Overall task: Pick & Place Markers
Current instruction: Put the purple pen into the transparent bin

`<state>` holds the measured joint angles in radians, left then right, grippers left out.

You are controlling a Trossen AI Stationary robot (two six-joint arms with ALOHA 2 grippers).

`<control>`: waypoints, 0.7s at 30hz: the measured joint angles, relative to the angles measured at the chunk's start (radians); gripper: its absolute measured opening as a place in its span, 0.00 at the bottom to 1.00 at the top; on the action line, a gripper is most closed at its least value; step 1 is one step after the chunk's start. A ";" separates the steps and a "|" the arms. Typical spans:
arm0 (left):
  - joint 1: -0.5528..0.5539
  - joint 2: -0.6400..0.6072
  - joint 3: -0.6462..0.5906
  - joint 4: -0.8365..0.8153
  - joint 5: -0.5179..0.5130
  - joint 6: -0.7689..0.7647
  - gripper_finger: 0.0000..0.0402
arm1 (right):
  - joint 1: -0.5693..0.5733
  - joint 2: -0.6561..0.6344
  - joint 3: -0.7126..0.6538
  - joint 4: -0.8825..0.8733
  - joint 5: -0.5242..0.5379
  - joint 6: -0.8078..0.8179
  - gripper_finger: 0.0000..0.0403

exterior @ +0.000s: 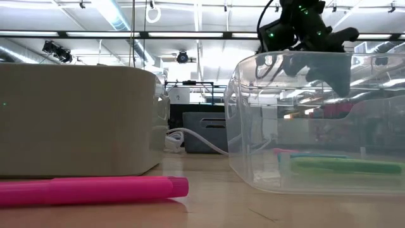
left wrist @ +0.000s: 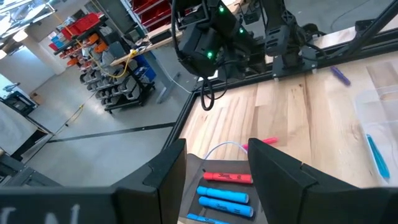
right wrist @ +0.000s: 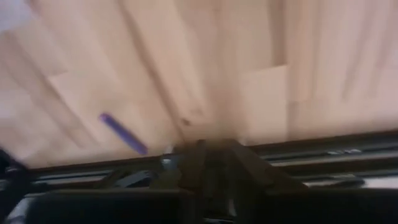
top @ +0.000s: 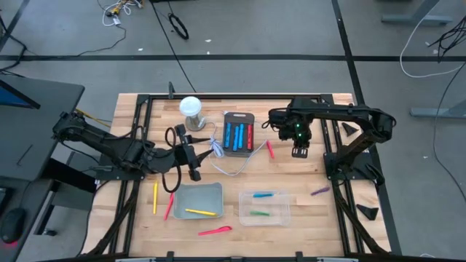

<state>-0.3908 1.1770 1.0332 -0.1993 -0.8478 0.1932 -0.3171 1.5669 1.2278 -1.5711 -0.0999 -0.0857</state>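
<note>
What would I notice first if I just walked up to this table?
Probably the bright markers scattered about: a pink marker lies at the table's near edge, and blue and red ones fill a dark tray in the middle. The two dark arms stand out too: the left pincer sits open beside that tray, and the right pincer hangs above bare wood.

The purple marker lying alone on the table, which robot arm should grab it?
Probably the right. The purple marker lies on its side, nearer the right gripper than the left gripper.
</note>
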 joint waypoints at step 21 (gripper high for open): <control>0.000 0.000 0.000 0.000 0.000 0.000 0.45 | 0.302 0.000 0.000 0.002 -0.155 0.939 0.45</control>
<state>-0.3908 1.1770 1.0332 -0.1997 -0.8475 0.1928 -0.0149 1.5669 1.2282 -1.5690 -0.2544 0.8538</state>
